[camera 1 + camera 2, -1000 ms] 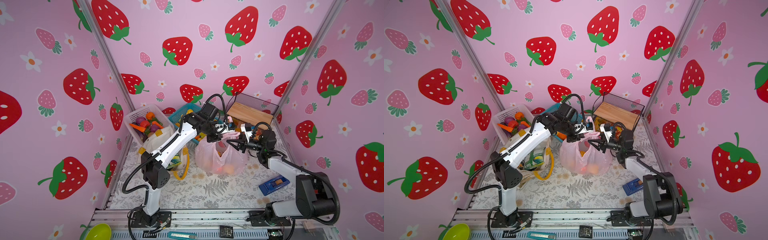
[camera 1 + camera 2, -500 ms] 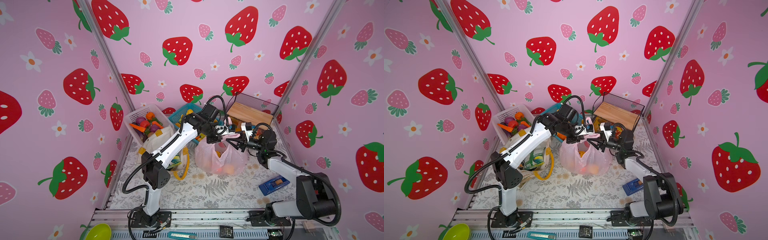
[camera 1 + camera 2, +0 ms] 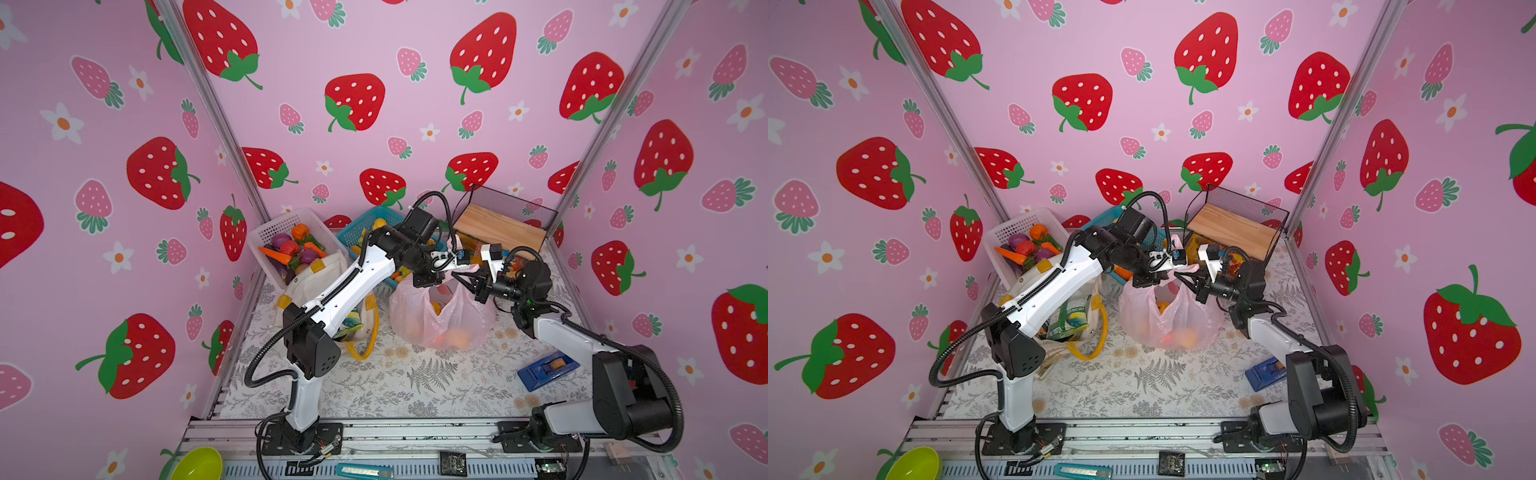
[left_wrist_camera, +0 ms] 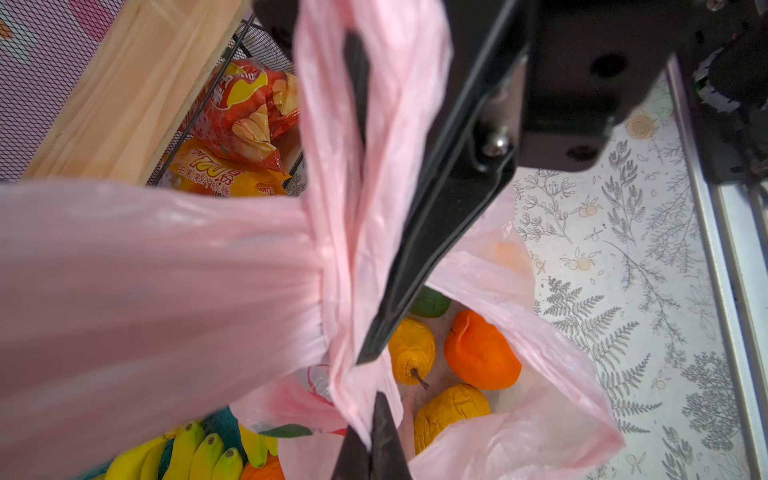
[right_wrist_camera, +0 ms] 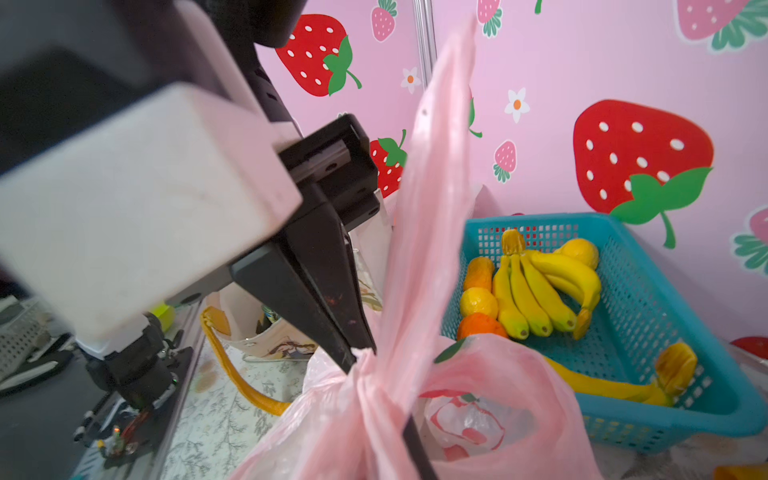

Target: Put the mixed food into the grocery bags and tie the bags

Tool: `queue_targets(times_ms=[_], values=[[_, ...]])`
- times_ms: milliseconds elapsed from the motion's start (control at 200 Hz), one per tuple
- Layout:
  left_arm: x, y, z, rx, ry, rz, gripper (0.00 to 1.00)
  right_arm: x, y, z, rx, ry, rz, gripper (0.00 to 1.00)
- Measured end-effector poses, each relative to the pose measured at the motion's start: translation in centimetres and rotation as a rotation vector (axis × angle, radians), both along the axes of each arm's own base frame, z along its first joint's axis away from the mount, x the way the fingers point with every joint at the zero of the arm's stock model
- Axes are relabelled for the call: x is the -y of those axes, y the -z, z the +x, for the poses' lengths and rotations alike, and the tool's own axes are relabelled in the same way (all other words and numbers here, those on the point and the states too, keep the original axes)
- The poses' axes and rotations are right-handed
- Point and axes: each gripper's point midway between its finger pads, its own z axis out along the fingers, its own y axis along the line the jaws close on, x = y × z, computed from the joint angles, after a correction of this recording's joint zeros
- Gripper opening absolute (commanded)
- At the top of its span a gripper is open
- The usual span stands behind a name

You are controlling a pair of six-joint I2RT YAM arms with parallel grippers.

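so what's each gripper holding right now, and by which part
Both hold the pink plastic bag: the left gripper and the right gripper are each shut on its bunched handle strips, just above the bag's mouth.

Glossy white shells are covering the long links of the left arm (image 3: 353,286) and the right arm (image 3: 569,338), with matte black joint housings (image 3: 316,353) bulging between them, one showing a cluster of small round holes. Black corrugated cable (image 3: 249,374) is running along each arm. The left gripper (image 5: 360,352) is tapering into slim black wedge fingers below a white block (image 5: 137,208). A silver round-headed screw (image 4: 494,144) is glinting against black metal.
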Motion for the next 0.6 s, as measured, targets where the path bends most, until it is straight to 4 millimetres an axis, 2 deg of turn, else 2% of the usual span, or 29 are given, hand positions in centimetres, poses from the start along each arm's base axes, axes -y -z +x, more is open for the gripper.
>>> queue_targets(times_ms=[45,165,290,340,470,600], values=[[0.0,0.0,0.0,-0.001,0.000,-0.001,0.01,0.0,0.0,0.0,0.002,0.004,0.001,0.00],[-0.1,-0.2,0.0,-0.028,-0.013,-0.023,0.42,0.1,0.5,-0.1,0.004,0.007,-0.005,0.00],[-0.5,-1.8,0.4,-0.087,-0.049,-0.128,0.73,0.1,1.2,-0.5,0.011,-0.002,-0.017,0.00],[-0.8,-3.0,0.6,-0.125,-0.076,-0.197,0.76,0.1,1.3,-0.8,0.019,-0.011,-0.021,0.00],[-1.5,-6.6,1.8,-0.189,-0.122,-0.359,0.77,0.0,1.4,-1.5,0.041,-0.031,-0.028,0.00],[0.0,-9.3,2.2,-0.249,-0.099,-0.464,0.74,-0.3,1.5,-1.8,0.050,-0.044,-0.030,0.00]])
